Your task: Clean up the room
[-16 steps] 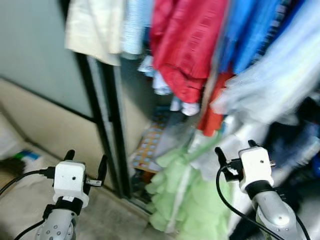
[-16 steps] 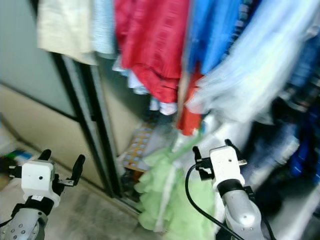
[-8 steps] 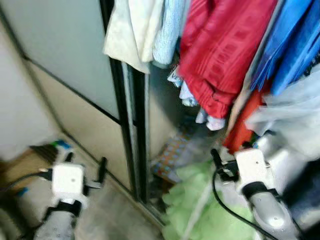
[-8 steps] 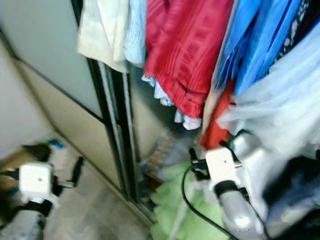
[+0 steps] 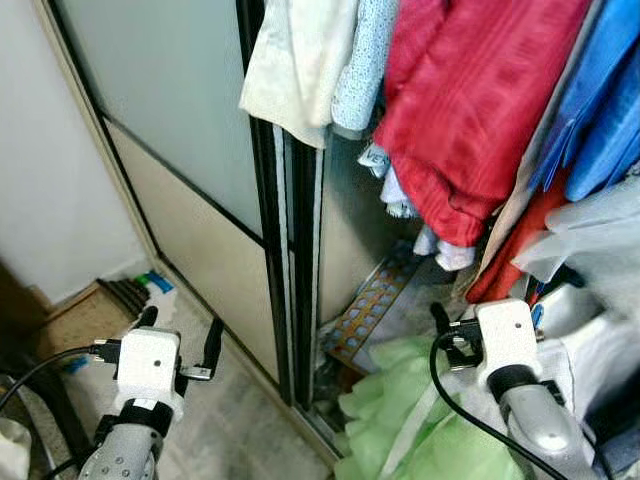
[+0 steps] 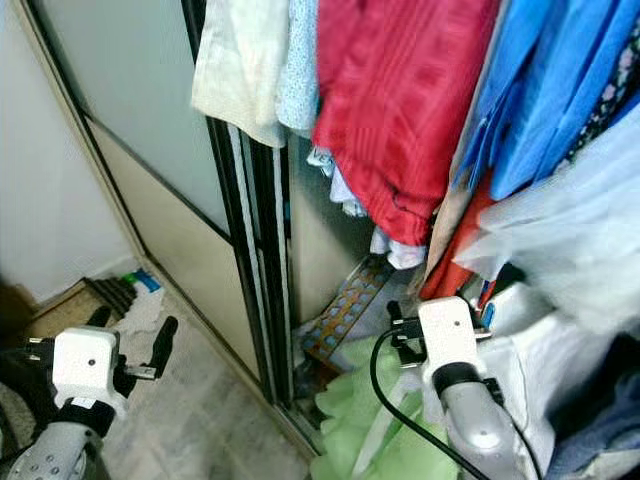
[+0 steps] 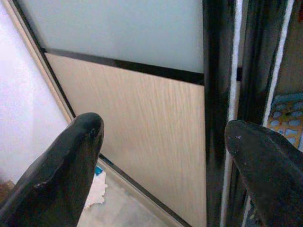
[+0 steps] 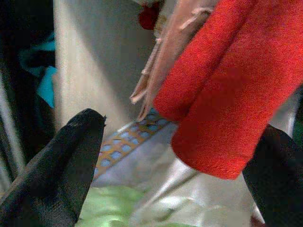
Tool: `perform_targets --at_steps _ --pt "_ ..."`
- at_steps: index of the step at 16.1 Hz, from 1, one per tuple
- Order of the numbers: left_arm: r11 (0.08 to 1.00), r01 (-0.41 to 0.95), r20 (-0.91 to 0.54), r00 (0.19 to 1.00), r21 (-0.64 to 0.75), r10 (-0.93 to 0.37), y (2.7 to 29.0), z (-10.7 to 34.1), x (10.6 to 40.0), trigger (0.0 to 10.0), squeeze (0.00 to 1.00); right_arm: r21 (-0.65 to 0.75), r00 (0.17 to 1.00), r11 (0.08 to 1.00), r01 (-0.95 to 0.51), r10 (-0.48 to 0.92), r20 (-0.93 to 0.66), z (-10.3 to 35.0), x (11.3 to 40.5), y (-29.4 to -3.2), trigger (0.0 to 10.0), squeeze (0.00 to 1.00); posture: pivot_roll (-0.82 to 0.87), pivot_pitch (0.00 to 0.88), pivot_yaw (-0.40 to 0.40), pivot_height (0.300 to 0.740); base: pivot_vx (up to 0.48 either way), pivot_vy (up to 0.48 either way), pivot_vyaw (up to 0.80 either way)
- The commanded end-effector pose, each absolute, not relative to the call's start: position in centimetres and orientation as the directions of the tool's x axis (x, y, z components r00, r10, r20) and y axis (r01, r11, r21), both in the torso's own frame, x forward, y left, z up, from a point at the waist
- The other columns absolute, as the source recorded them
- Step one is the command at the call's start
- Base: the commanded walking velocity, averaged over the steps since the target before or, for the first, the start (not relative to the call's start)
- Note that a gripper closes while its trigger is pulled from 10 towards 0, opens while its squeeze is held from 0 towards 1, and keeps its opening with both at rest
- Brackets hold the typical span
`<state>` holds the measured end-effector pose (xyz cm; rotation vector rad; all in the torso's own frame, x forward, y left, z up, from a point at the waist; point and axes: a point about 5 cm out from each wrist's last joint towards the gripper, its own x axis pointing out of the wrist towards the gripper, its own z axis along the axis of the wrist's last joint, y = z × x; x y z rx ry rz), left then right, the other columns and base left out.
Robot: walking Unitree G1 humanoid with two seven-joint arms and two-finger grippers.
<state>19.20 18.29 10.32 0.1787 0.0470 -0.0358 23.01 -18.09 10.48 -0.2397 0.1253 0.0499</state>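
Note:
An open wardrobe holds hanging clothes: a cream garment (image 5: 298,62), a red garment (image 5: 468,110) and blue garments (image 5: 600,110). A crumpled light green cloth (image 5: 398,425) lies on the wardrobe floor. My left gripper (image 5: 180,328) is open and empty, low in front of the sliding door (image 5: 180,130); the left wrist view shows its fingers (image 7: 71,170) apart before the door's wooden panel. My right gripper (image 8: 182,127) is open and empty just above the green cloth, facing the hem of an orange-red garment (image 8: 227,94).
The door's black frame (image 5: 285,280) stands between the two arms. An orange sheet with blue ovals (image 5: 365,305) lies inside the wardrobe. A brown box (image 5: 85,320) and a white rag (image 5: 160,292) lie by the wall at the left. White fabric (image 5: 600,350) is piled at the right.
The camera has swung left, so the sliding door and the wall now take up more of the picture. Both grippers keep the same open pose.

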Motion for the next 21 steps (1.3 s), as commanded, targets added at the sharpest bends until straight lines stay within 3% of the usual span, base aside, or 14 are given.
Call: perform_targets --at_steps 1,4,6,12,17,21 --pt "0.98 0.035 -0.054 0.998 0.196 -0.025 18.4 10.3 19.3 10.0 0.0 -0.231 0.994 0.97 -0.071 0.049 -0.102 11.0 23.3 -18.0 10.0 0.0 0.0 0.012 -0.038 0.74 0.0 0.0 0.0" --pt "0.981 -0.003 -0.058 0.998 0.194 0.014 18.8 10.2 19.4 10.0 0.0 -0.191 0.989 0.979 -0.068 0.041 -0.142 10.8 23.1 -18.5 10.0 0.0 0.0 0.011 -0.035 0.74 0.0 0.0 0.0" --pt "0.977 0.007 -0.053 0.999 0.215 0.004 18.8 10.3 19.5 10.0 0.0 -0.252 0.989 0.959 -0.128 0.104 -0.105 11.2 22.9 -17.7 10.0 0.0 0.0 0.011 -0.031 0.74 0.0 0.0 0.8" --pt "0.971 0.004 -0.044 0.999 0.238 0.007 18.9 10.4 19.8 10.0 0.0 -0.211 0.988 0.97 -0.125 0.102 -0.114 11.0 23.0 -17.7 10.0 0.0 0.01 0.006 -0.03 0.74 0.0 0.0 0.8" --pt "0.971 0.012 -0.035 0.999 0.238 -0.004 18.7 10.5 20.1 10.0 0.0 -0.362 0.998 0.932 0.019 -0.037 -0.044 11.9 22.9 -19.6 10.0 0.0 0.0 0.0 -0.028 0.74 0.0 0.0 0.64" --pt "0.972 0.023 -0.033 0.999 0.233 -0.016 18.4 10.4 20.4 10.0 0.0 -0.377 0.997 0.924 -0.063 0.046 -0.054 11.8 22.2 -18.9 10.0 0.0 -0.01 0.0 -0.028 0.74 0.0 0.0 0.2"
